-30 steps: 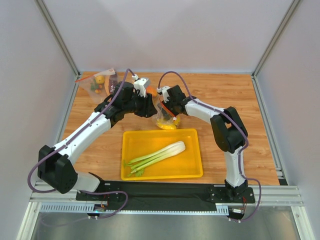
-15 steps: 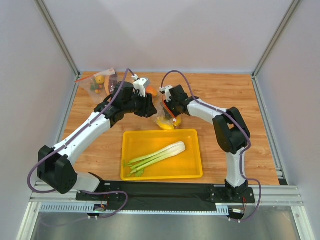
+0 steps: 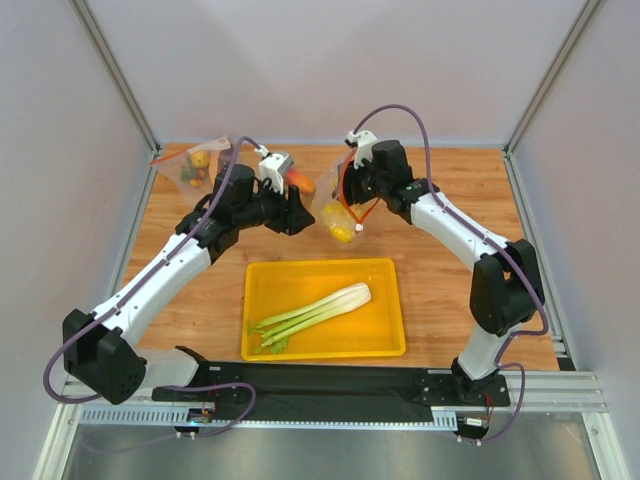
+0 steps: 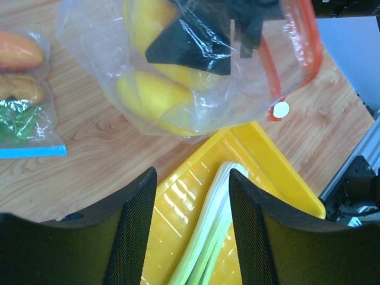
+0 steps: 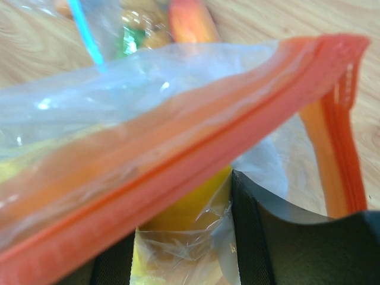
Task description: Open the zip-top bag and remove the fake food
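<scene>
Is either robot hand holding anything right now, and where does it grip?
The right hand holds a yellow fruit inside the zip-top bag; the left hand holds nothing.

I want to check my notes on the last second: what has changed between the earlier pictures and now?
The right gripper has risen and drawn back, lifting the big bag by a yellow fruit inside. The left gripper has barely moved, jaws open and empty. The celery stalk in the yellow tray and the small bags in the far left corner stayed put.
</scene>
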Motion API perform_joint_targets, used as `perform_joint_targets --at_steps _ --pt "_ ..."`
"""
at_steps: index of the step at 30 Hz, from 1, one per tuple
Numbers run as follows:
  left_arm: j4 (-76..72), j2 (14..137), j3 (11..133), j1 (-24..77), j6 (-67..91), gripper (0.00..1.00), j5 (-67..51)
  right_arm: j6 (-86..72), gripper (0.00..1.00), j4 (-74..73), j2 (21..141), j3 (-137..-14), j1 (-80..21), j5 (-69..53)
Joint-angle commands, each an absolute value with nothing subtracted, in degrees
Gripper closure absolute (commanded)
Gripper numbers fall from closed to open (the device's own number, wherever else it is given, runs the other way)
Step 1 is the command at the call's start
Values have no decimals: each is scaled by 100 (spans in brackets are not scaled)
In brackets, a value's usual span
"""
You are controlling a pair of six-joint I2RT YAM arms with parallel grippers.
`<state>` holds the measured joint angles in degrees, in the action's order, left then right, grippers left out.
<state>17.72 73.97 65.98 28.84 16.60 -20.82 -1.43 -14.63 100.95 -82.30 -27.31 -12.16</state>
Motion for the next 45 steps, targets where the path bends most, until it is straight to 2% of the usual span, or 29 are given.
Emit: perform_joint_targets --at_steps 1,12,21,34,45 --pt "1293 7225 6522 2813 1643 40 -2460 -369 98 -836 9712 -7973 -2690 -1994" --pt "1064 7181 6381 2505 1925 39 -2575 -940 100 104 9053 -7436 -2479 -4216" --pt "721 6891 6205 2092 2118 36 -2716 -1371 100 492 8807 -7277 -2434 -5404" --pt "35 6513 5845 1881 2144 32 -3233 -1520 100 466 8912 -7374 -2408 -6099" --pt "-334 6653 5757 1881 2276 32 -3603 -2223 100 1221 8903 -7304 -2408 -6714"
